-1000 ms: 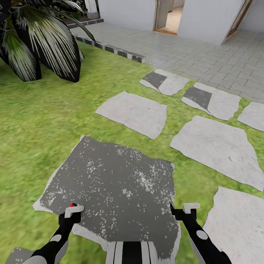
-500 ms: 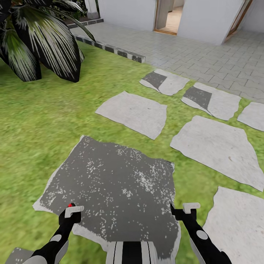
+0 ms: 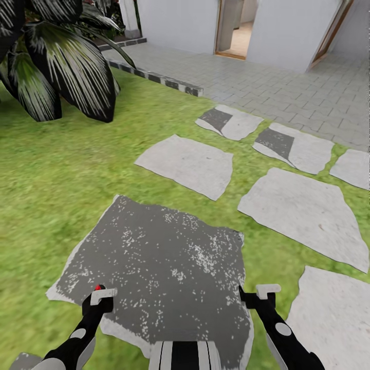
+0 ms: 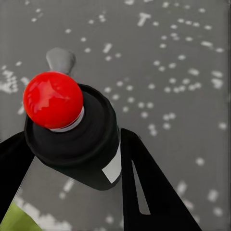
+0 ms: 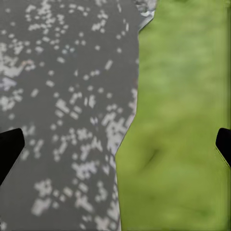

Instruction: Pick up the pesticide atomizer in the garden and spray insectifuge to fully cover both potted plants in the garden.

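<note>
Garden lawn [image 3: 61, 169] ahead, pale stepping stones [image 3: 187, 163] leading to a paved terrace. Big dark bush [image 3: 61, 67] far left. Dark speckled slab [image 3: 164, 262] directly below both arms. Left gripper [image 4: 79, 159] fingers pinching the pesticide atomizer [image 4: 72, 130], red cap up. Right gripper [image 5: 115, 144] fingers spread wide, empty, over the slab edge.

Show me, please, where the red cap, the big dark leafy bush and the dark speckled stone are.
red cap [image 4: 53, 99], left wrist view, on its rounded top.
big dark leafy bush [image 3: 77, 72], head view, on a broad leaf.
dark speckled stone [image 3: 164, 257], head view, on its middle.
</note>
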Motion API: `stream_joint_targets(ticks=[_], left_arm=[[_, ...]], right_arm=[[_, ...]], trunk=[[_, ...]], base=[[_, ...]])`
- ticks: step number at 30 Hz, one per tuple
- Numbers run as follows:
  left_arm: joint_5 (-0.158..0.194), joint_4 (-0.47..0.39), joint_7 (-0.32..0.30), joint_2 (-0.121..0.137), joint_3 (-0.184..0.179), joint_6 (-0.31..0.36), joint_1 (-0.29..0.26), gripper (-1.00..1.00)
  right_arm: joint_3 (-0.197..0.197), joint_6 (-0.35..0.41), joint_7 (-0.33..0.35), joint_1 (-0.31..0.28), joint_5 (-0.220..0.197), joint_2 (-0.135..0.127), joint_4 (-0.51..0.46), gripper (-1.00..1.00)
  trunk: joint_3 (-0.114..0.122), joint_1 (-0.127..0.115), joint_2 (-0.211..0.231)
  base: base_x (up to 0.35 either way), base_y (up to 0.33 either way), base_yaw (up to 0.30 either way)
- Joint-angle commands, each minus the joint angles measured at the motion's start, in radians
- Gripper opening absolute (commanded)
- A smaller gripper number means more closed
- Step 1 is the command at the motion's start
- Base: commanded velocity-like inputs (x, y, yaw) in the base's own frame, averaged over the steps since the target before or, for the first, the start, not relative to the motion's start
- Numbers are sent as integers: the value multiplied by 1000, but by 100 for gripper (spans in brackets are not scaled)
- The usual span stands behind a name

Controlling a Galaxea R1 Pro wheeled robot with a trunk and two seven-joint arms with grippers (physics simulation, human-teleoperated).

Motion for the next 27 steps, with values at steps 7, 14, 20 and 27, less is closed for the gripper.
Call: stream_joint_targets(ticks=[7, 14, 20, 27], left_arm=[[-7, 2, 3, 0, 4, -4, 0, -100], [-7, 1, 3, -2, 4, -4, 0, -100], [-9, -2, 2, -4, 1, -4, 0, -100], [-15, 1, 10, 2, 0, -2, 43, -100]], right_arm=[[1, -2, -1, 0, 1, 0, 1, 100], [1, -3, 0, 0, 0, 0, -1, 100], [-2, -7, -5, 0, 0, -1, -2, 100], [-6, -13, -5, 2, 0, -11, 26, 100]], trunk=[[27, -3, 1], [54, -6, 3], [79, -9, 5], [116, -12, 6]], base=[[0, 0, 0], [0, 0, 0], [0, 0, -1], [0, 0, -61]])
